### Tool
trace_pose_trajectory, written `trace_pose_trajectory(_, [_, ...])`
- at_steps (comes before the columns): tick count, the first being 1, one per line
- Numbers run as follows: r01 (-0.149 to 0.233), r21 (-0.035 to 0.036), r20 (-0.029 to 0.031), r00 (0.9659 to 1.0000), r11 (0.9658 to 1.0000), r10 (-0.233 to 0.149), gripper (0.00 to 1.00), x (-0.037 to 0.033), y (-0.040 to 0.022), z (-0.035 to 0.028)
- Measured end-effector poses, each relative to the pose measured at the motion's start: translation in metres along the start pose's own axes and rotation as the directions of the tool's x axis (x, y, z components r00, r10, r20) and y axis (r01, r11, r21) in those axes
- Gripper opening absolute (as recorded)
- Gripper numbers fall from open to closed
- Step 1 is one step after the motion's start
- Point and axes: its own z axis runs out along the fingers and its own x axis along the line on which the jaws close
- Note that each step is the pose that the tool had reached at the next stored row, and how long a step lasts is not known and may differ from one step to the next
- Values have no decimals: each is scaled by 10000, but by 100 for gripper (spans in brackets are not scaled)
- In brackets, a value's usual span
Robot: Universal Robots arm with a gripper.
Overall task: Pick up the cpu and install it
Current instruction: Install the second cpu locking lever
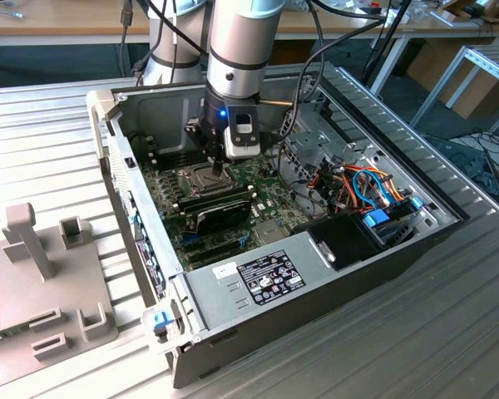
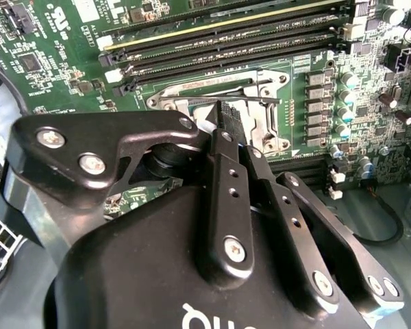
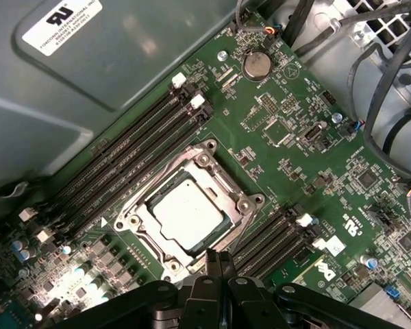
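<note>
The cpu [image 3: 188, 216], a small silver-grey square, lies flat inside the metal socket frame [image 3: 212, 154] on the green motherboard [image 3: 294, 157]. My gripper [image 3: 217, 255] hangs just over the socket's edge, apart from the chip, with its two black fingers pressed together and nothing between them. In the second wrist view the gripper [image 2: 227, 110] points down at the socket frame [image 2: 264, 103], whose thin lever crosses behind the fingertips. In the exterior view the gripper [image 1: 217, 166] sits low inside the open computer case, above the socket [image 1: 198, 177].
Memory slots [image 3: 137, 147] run on both sides of the socket. A black oblong module [image 1: 220, 212] lies just in front of it. The case wall [image 1: 121, 166], a power supply [image 1: 258, 278] and a bundle of cables [image 1: 366, 191] hem the board in.
</note>
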Motion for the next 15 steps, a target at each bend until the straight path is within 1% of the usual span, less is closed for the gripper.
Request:
trace_pose_trajectory(4, [-2, -2, 0, 10000, 10000, 2, 11, 1, -3, 8])
trace_pose_trajectory(12, [-17, 0, 0, 10000, 10000, 17, 11, 16, -21, 60])
trace_pose_trajectory(15, [-18, -1, 0, 10000, 10000, 18, 11, 16, -21, 62])
